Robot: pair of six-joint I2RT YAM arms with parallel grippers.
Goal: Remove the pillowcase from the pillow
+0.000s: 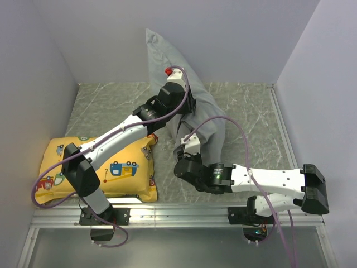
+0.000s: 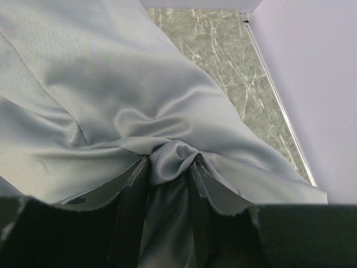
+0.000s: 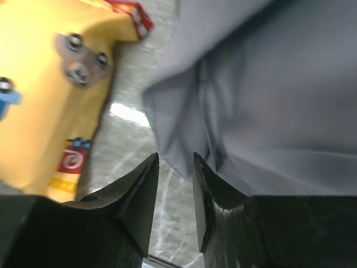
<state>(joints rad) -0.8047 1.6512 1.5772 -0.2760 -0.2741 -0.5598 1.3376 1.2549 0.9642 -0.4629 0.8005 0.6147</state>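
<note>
The grey pillowcase [image 1: 209, 120] stands bunched from mid-table up against the back wall. My left gripper [image 1: 186, 110] is shut on a gathered fold of it; in the left wrist view the cloth [image 2: 128, 84] is pinched between the fingers of the left gripper [image 2: 170, 167]. My right gripper [image 1: 188, 142] is at the pillowcase's lower near edge. In the right wrist view the right gripper [image 3: 175, 159] is open with a narrow gap and holds nothing. The cloth's edge [image 3: 268, 100] hangs just beyond its tips. The white pillow is not visible.
A yellow cartoon-vehicle print pillow [image 1: 122, 167] lies at the near left under the left arm, and shows in the right wrist view [image 3: 50, 84]. Walls close the table at the left, back and right. A metal rail [image 1: 178, 215] runs along the near edge.
</note>
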